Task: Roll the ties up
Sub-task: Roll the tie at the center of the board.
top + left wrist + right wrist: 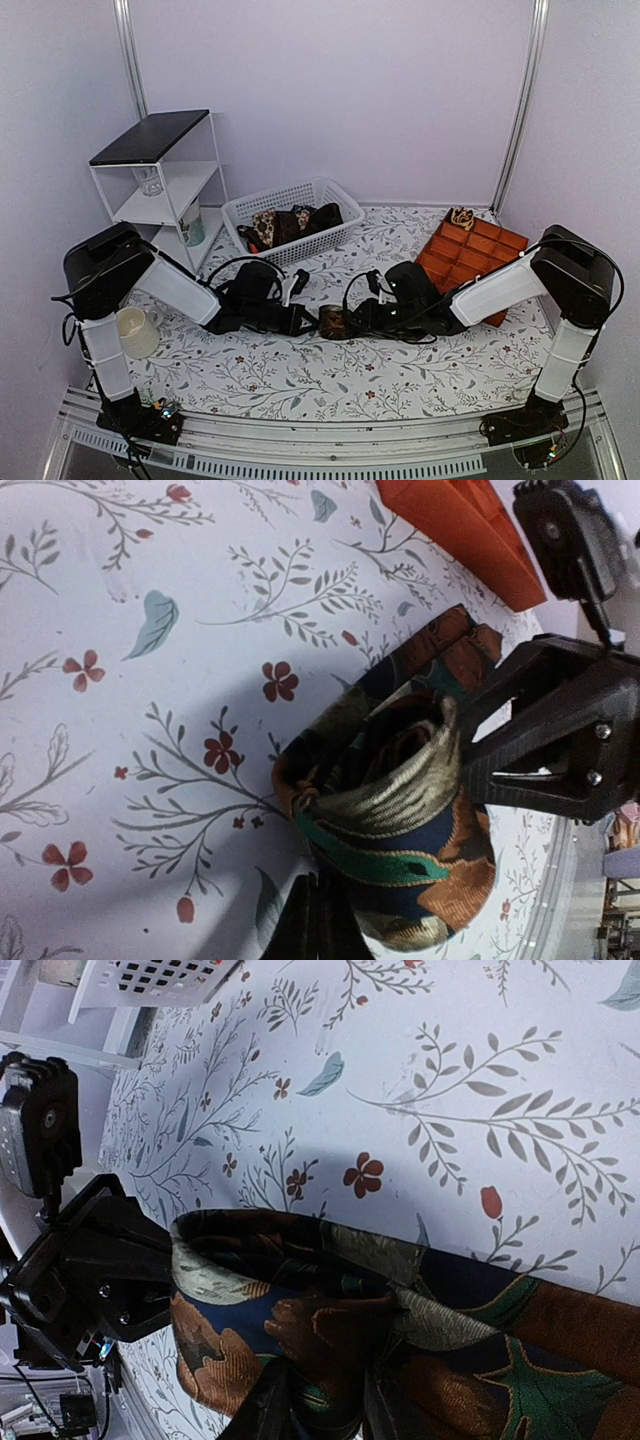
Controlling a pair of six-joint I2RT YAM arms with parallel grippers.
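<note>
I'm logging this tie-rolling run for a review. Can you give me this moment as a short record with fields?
tie in work: partly rolled tie, lying on the flowered table between the two arms
left end effector: shut against the partly rolled tie
right end effector: straddles the tie's fabric; grip unclear
waiting: loose ties in the white basket, at the back, just left of centre
orange tray: right side, one patterned roll in its far corner
</note>
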